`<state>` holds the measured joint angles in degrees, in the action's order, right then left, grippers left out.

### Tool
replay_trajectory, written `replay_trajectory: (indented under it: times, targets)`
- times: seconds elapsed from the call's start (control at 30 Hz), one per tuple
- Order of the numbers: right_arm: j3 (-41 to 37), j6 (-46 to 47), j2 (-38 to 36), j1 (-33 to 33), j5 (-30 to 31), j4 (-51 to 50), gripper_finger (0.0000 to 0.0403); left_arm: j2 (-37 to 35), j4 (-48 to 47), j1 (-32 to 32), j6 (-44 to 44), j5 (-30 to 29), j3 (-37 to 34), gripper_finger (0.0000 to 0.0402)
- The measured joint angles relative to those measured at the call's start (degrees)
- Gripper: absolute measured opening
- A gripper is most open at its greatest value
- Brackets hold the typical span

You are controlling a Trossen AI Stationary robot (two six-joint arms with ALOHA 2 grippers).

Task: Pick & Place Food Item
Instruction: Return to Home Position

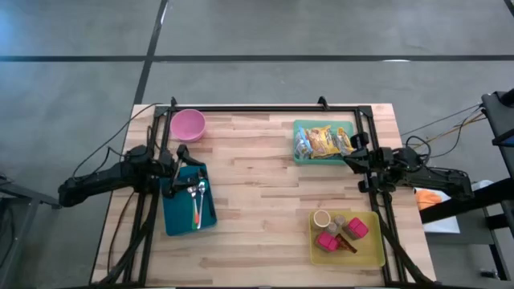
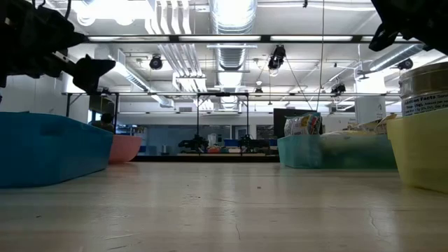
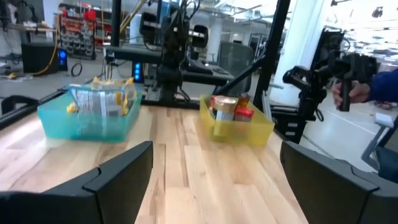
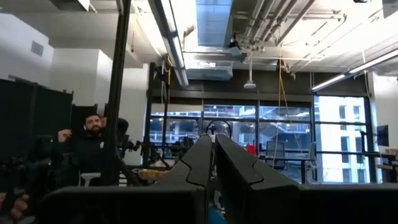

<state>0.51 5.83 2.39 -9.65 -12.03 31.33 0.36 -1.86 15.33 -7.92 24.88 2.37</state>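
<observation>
While left claw wide, right claw closed.

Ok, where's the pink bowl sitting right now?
In the high view the pink bowl stands at the upper left corner of the table, on the left arm's side, just beyond the blue bin.

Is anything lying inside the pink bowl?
No, from above the pink bowl shows only its bare pink inside.

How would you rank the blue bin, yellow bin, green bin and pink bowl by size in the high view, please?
1. yellow bin and blue bin, too alike to separate.
2. green bin.
3. pink bowl.
</observation>
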Motion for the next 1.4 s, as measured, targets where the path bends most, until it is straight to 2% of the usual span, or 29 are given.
replay_trajectory:
  times: [1.4]
  targets:
    - [0.0,-0.3,0.0,0.0,0.0,-1.1,0.0019,0.6,-0.3,0.0,0.0,0.0,-0.2,0.0356]
